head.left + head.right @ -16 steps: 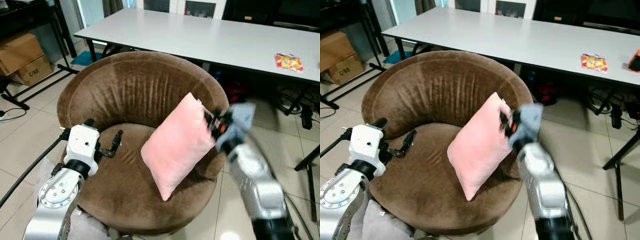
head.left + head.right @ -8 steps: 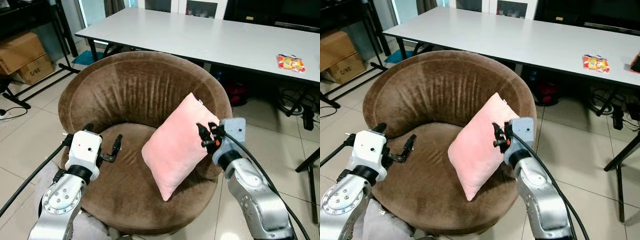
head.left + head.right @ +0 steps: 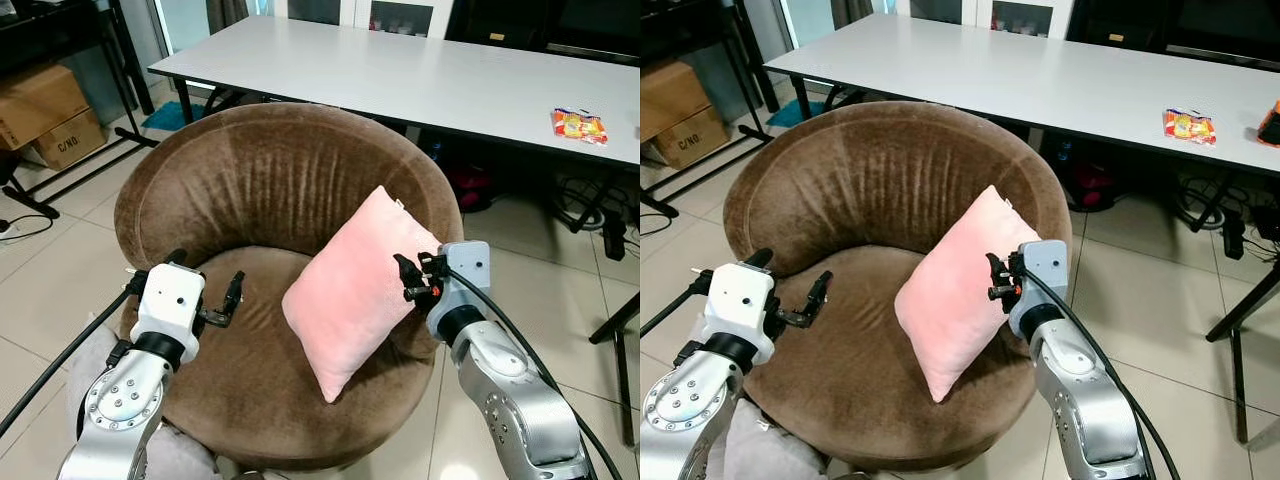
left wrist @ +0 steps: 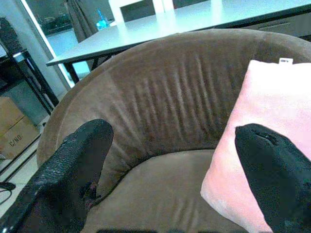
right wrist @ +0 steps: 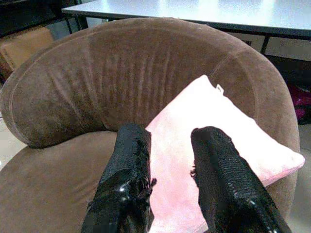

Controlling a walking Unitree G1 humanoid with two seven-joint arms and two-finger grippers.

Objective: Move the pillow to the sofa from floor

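1. Lower left of the frame, the left gripper (image 3: 233, 297) hovers over the near part of the seat, its jaws spread wide with nothing between them; it sits where it sat a second ago.
2. Lower right, the right gripper (image 3: 407, 277) has pulled back from the blurred reach of a second ago and now steadies just beside the pillow's right edge. Its jaws stand slightly parted and released; whether the fingertips brush the fabric, I cannot tell.
3. Mid-frame, the pink pillow (image 3: 355, 290) stands on one corner on the seat of the round brown sofa chair (image 3: 260, 170), leaning against the right armrest, unmoved while the arm withdrew.
4. So the pillow is off the floor and on the sofa; the task looks essentially done, with only clearing the arms away left.
5. Upper frame, the white desk (image 3: 400, 70) carries a small snack packet (image 3: 578, 124) at far right.
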